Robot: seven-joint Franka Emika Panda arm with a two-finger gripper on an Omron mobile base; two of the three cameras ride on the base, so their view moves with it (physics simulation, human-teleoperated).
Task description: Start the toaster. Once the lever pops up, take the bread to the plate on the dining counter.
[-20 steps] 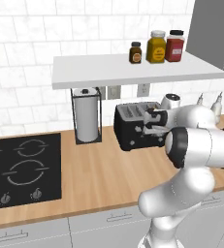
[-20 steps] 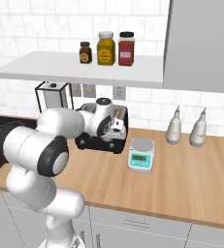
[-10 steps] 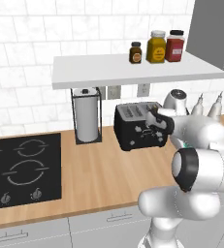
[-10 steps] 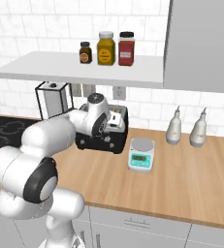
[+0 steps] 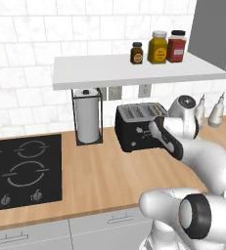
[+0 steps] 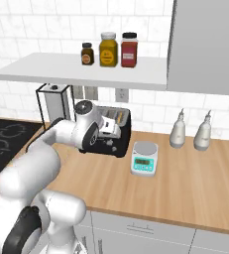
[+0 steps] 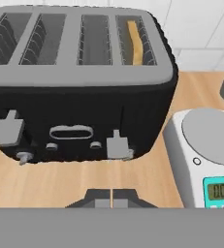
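Toaster: black, four slots (image 7: 79,92), upper and middle of the hand view; centre of the left base view (image 5: 136,127); just left of centre in the right base view (image 6: 117,134), partly behind the arm.
Toaster face: two grey levers, the left one (image 7: 7,131) at the left edge of the hand view, the right one (image 7: 117,146) just above the fingertips; oval window and small knobs between them; no brand name or lettering legible.
Bread: tan slice (image 7: 134,42) standing in the rightmost slot, upper middle of the hand view; upper edge also visible in the right base view (image 6: 120,115).
Gripper: closed (image 7: 112,198), fingertips pressed together at bottom centre of the hand view, empty, just in front of the toaster's face below the right lever; whether touching it, cannot tell.
Scale: white kitchen scale (image 6: 144,158) just right of the toaster, centre of the right base view; green display (image 7: 222,191) at lower right of the hand view with dark digits, apparently zeros, too small to be sure.
Jars: three on the shelf (image 5: 158,47), upper right of the left base view; labels blurred, unreadable.
Paper towel roll: upright in a wire holder (image 5: 87,121), left of the toaster.
Hob: black (image 5: 17,171), lower left of the left base view.
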